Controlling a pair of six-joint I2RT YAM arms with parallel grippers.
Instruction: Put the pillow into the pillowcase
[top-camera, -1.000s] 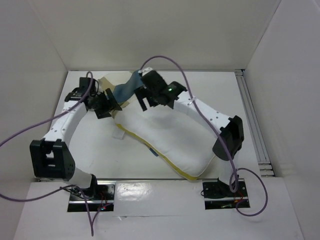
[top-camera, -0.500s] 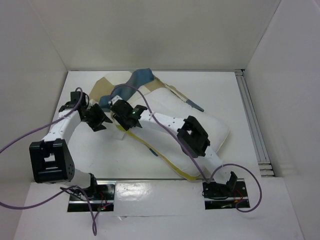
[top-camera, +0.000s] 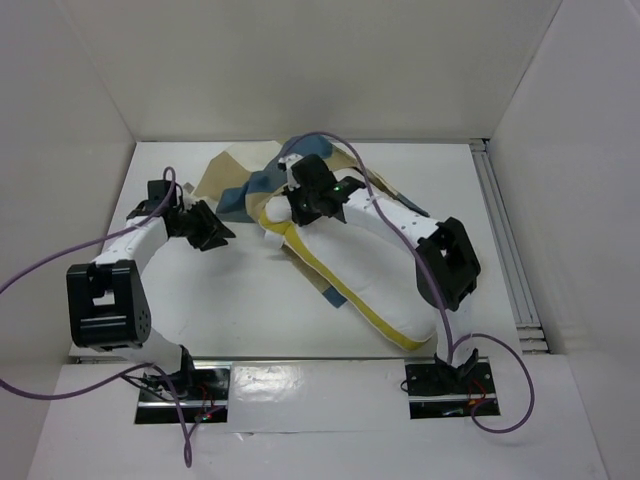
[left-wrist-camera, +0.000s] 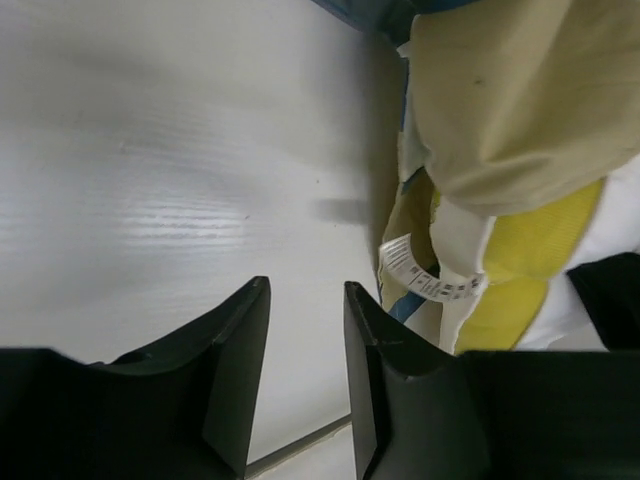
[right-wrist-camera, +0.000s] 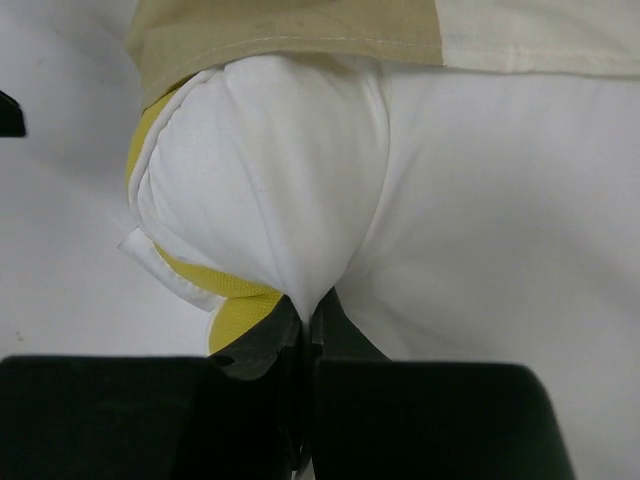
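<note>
Right tool (right-wrist-camera: 308, 320) is clamped shut on a pinch of white cloth at the pillow's (top-camera: 375, 285) upper-left corner, easily seen in the right wrist view. The pillow is laid diagonally on the desk (top-camera: 230, 300), its long axis running from the upper middle of the overhead frame down to the lower right. The pillowcase (top-camera: 235, 185) is bunched just beyond the held corner, toward the upper left, with a tan hem lying right against that corner, so a short push up and left is probably all that's needed. The left tool (top-camera: 213, 230) is held over bare desk just left of the case, fingers apart with nothing between them, and it's the nearer one for grabbing the hem. Open room is found at the lower left. The back wall is fairly close behind the case.
</note>
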